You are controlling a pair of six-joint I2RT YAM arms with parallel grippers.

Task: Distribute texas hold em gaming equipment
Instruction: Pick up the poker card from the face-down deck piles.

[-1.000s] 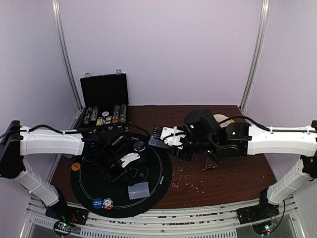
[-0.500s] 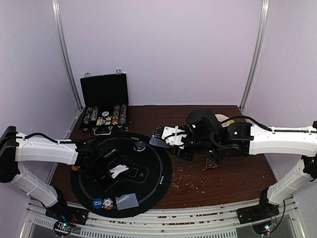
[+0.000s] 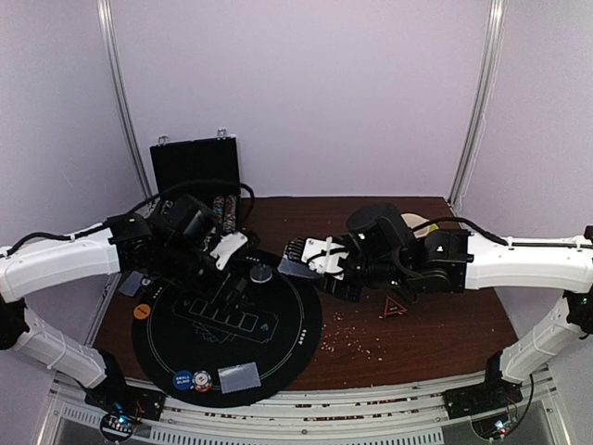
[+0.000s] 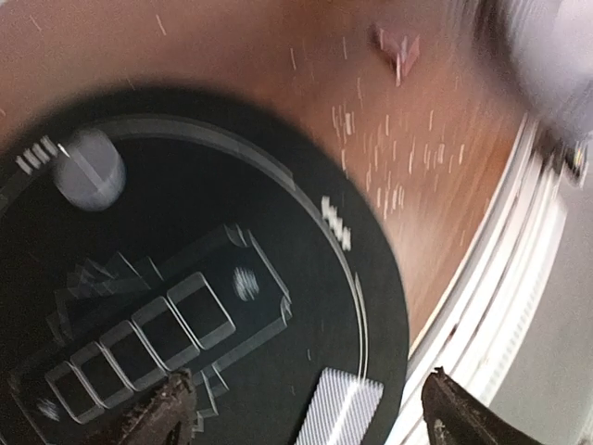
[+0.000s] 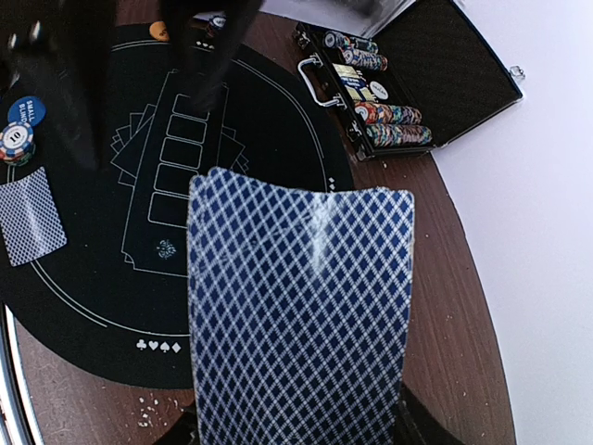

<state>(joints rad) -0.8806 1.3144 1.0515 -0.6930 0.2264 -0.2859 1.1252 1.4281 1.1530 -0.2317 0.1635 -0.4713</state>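
My right gripper (image 5: 301, 432) is shut on a deck of blue-diamond-backed cards (image 5: 296, 306), held above the right edge of the round black mat (image 3: 296, 338); the same deck (image 3: 296, 269) shows in the top view. A single card (image 3: 239, 375) lies face down on the mat's near edge, also seen as a card (image 4: 338, 408) in the blurred left wrist view and as a card (image 5: 32, 218) in the right wrist view. My left gripper (image 3: 230, 252) hovers over the mat's far left, open and empty. A blue disc (image 3: 182, 379) and a red-white chip (image 3: 202, 380) lie beside the card.
An orange disc (image 3: 141, 311) lies at the mat's left edge and a grey disc (image 3: 261, 273) near its far rim. The open black chip case (image 3: 195, 190) stands at the back left. A red triangle (image 3: 394, 308) and crumbs lie on the brown table (image 3: 445, 324).
The left gripper let go of the single card at the mat's near edge, opened, and swung up and back toward the case. The right arm stayed still with the deck.
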